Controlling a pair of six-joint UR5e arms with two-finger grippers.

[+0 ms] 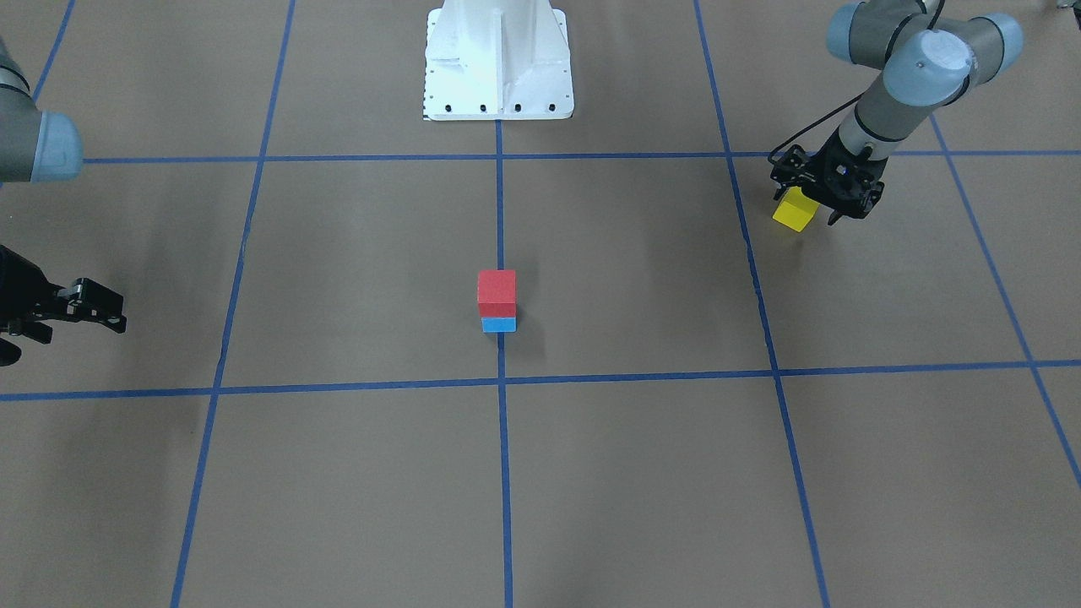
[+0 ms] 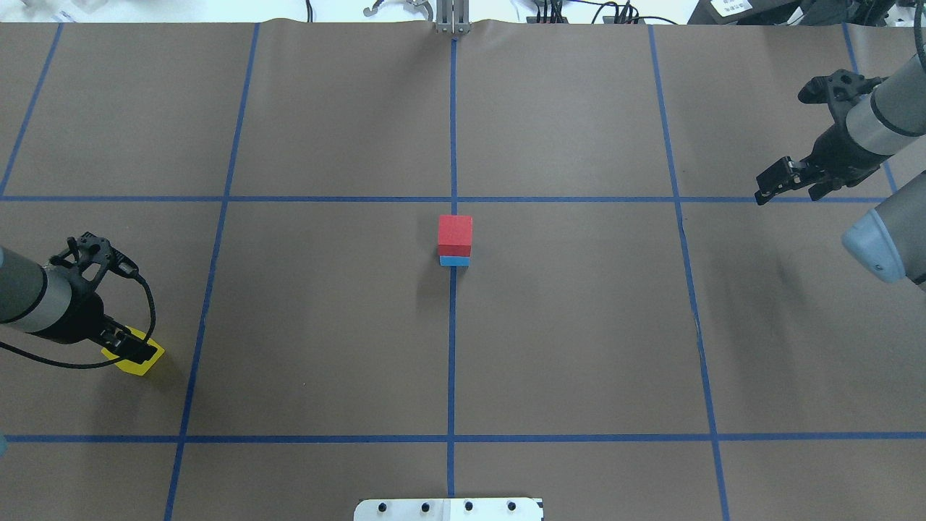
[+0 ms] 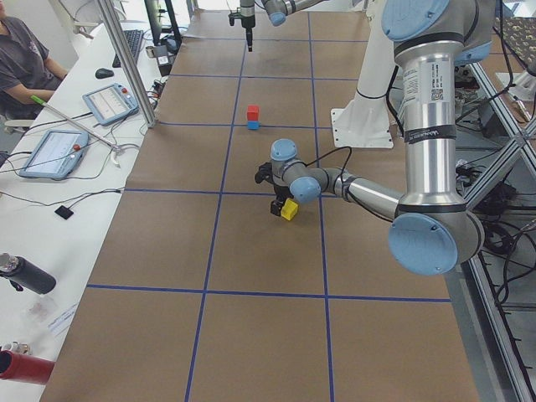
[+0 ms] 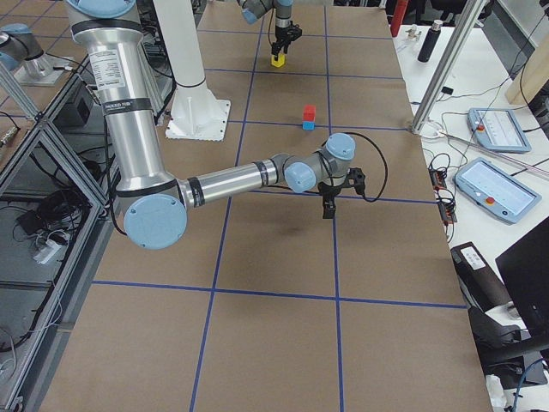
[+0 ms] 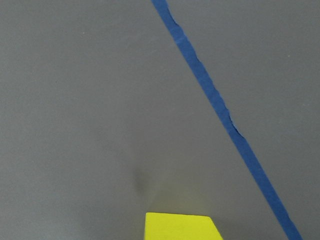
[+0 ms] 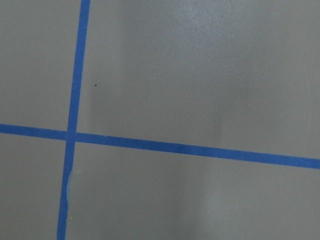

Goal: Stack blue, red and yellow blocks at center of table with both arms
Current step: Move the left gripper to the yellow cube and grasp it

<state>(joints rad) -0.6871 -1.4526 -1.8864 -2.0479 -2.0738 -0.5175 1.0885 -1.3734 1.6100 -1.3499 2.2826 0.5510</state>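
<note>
You are looking at a table covered in matte brown paper, and strips of blue tape are dividing it into big squares. The grey metal left arm with pale blue joint caps is running out of the overhead view at its edge. Its twin, the right arm, is also being cut off there. The white metal robot base is showing only in part in both fixed views.

The black two-finger left gripper is covering much of the yellow cube-shaped block, far out on the robot's left and well apart from the centre. Its fingers are hovering wide open over the block, and they are not pressing on it. The wrist view is catching only the block's top edge.

The black right gripper is hanging spread and empty.

On the middle tape line, between two crossings, the smooth red cube is sitting squarely on the light blue cube, hiding all but a thin band.
</note>
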